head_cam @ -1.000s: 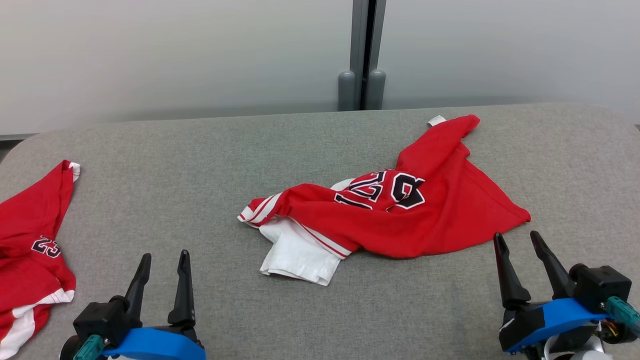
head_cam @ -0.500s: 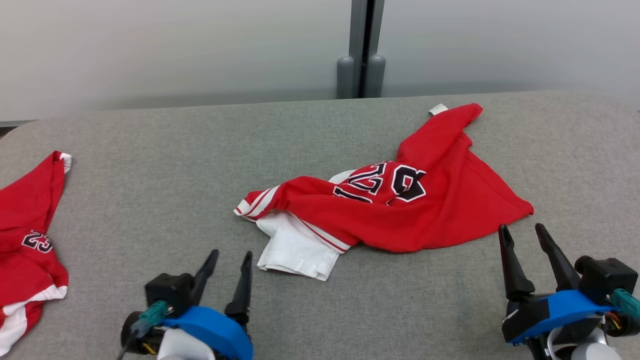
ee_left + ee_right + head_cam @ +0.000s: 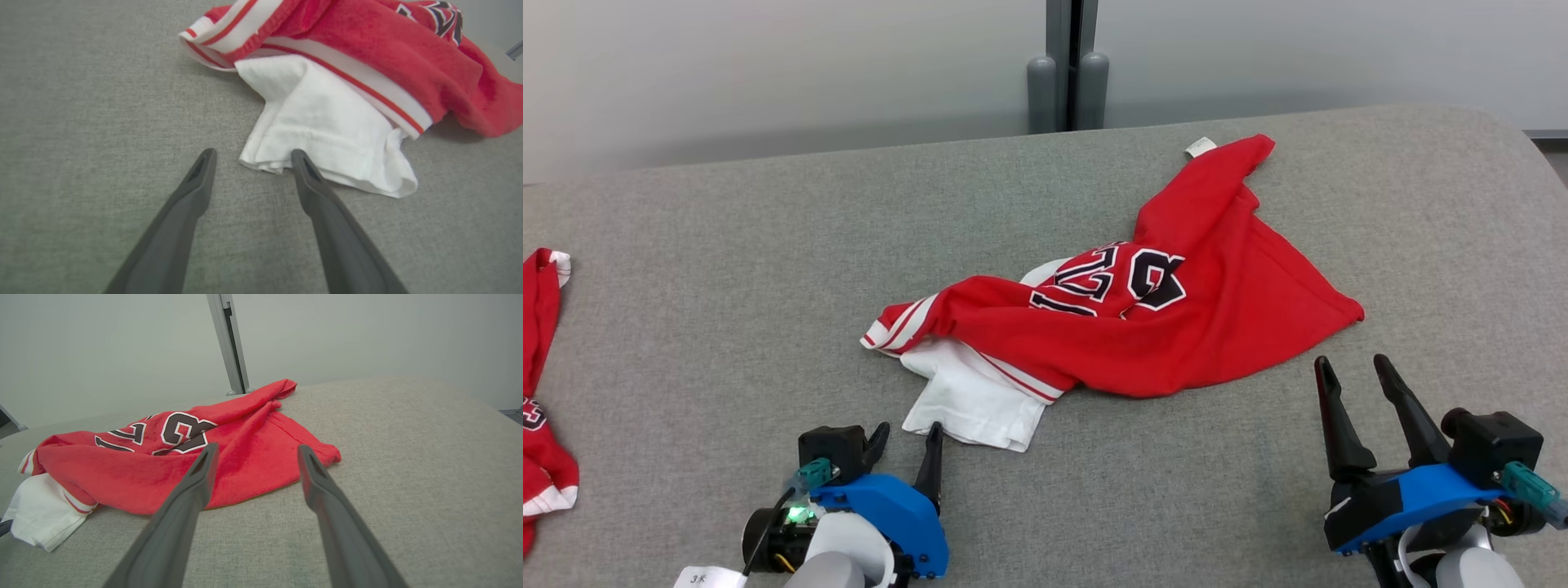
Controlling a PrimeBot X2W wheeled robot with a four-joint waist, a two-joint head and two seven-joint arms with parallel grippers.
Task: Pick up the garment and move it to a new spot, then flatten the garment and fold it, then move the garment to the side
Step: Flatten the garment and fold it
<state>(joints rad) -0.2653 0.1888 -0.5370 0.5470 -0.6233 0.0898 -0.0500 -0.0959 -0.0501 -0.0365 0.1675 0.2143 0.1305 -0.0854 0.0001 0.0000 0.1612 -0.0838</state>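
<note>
The garment [image 3: 1176, 327] is a red jersey with dark numerals and a white sleeve [image 3: 968, 400], crumpled in the middle of the grey table [image 3: 727, 269]. My left gripper [image 3: 907, 437] stands open just short of the white sleeve's near corner. In the left wrist view the left gripper [image 3: 251, 154] has one fingertip [image 3: 300, 157] touching the white hem [image 3: 327, 134], the other over bare fabric. My right gripper [image 3: 1349, 367] is open near the garment's right corner. In the right wrist view the right gripper [image 3: 256, 448] points at the red cloth [image 3: 245, 457].
A second red jersey [image 3: 543, 408] lies at the table's left edge. A grey post [image 3: 1066, 65] stands behind the table against a pale wall. The table's rounded right corner [image 3: 1511, 139] is well beyond my right arm.
The camera has turned, shifting the scene left and up. My left gripper has travelled right and forward to the white sleeve's corner. The right gripper has kept its place.
</note>
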